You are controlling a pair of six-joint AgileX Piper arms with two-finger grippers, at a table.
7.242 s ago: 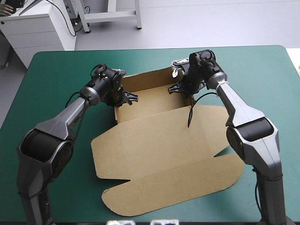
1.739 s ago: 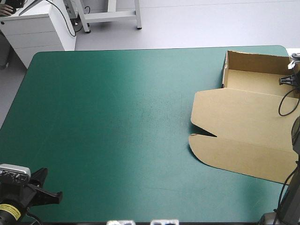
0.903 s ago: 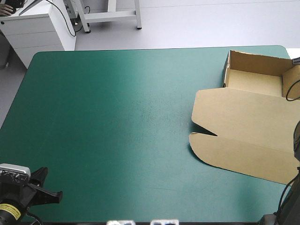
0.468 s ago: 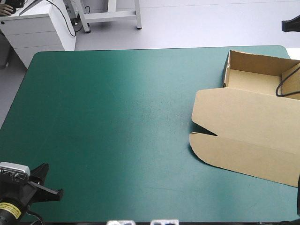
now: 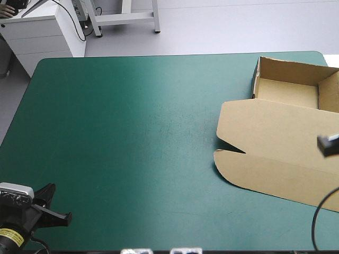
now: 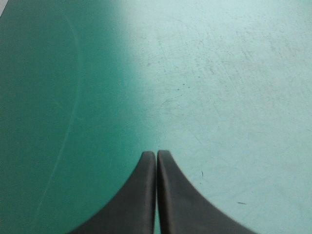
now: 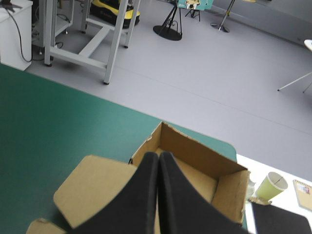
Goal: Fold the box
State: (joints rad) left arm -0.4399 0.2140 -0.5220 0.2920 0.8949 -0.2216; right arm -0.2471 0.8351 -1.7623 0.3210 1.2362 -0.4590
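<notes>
The left gripper (image 6: 156, 154), fingers pressed together, hung over bare teal-green cover (image 6: 209, 73); the right gripper (image 7: 158, 155), fingers likewise together, hung above the box (image 7: 195, 156). That one brown box sat at the cover's far right corner. Its single tray (image 5: 288, 91) was open, showing only board floor, and its lid (image 5: 275, 143) lay flat.

Premises: a laboratory or workshop. Noted: bare grey floor (image 5: 238, 26), metal-framed stand (image 7: 119, 36), cabled white cabinet (image 5: 42, 37), teal-green covered table (image 5: 132, 132).
</notes>
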